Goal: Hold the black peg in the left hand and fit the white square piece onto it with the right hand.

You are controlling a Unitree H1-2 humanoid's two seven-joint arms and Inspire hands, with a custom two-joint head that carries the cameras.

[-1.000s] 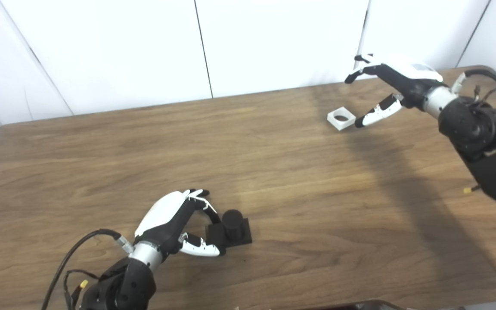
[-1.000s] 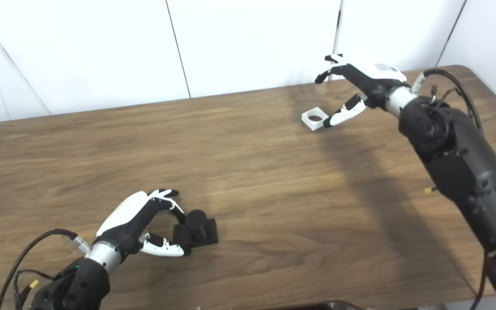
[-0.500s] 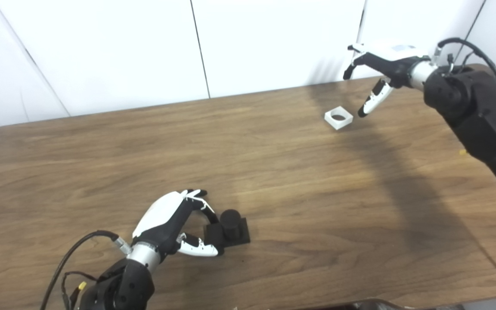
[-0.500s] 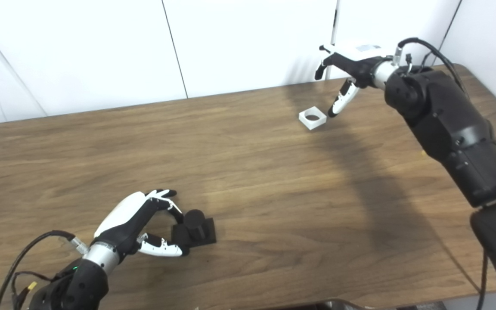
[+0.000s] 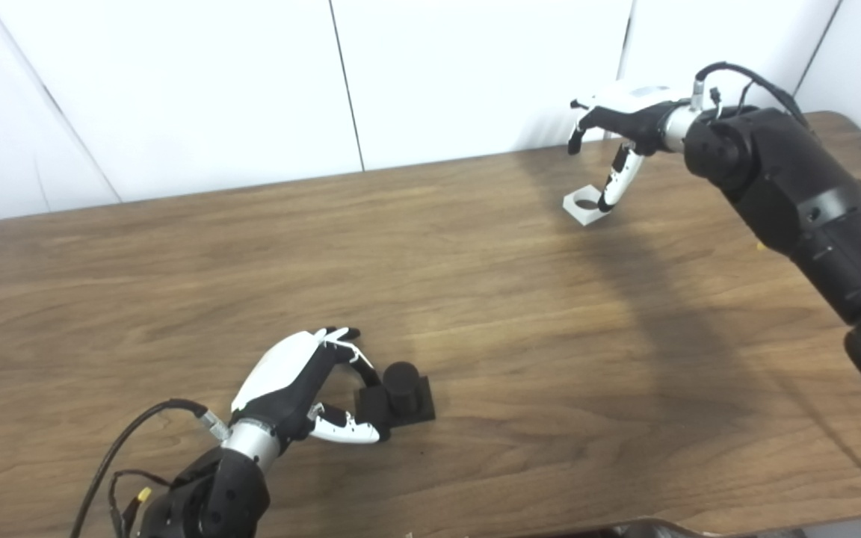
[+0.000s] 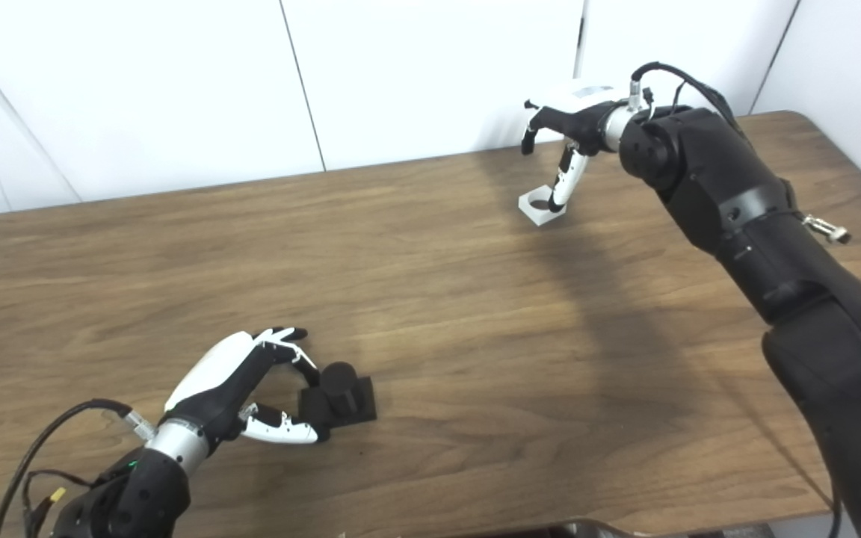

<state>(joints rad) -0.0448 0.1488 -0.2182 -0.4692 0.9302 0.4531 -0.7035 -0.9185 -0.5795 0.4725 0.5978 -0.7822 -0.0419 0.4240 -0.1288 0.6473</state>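
Black peg (image 5: 400,388) on its square base is at the left hand's (image 5: 292,381) fingertips on the table (image 5: 475,314), while the white square piece (image 5: 584,206), unlifted and unfitted, lies just under the right hand's (image 5: 617,127) spread fingers.

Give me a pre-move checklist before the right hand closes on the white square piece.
1. Left hand at the black peg: ok, fingers on its base.
2. Peg upright on the table: ok.
3. Right hand over the white square piece: ok, thumb at its near edge.
4. Right hand open: ok, fingers spread.
5. Piece lying flat: ok.
6. Path between piece and peg free: ok.
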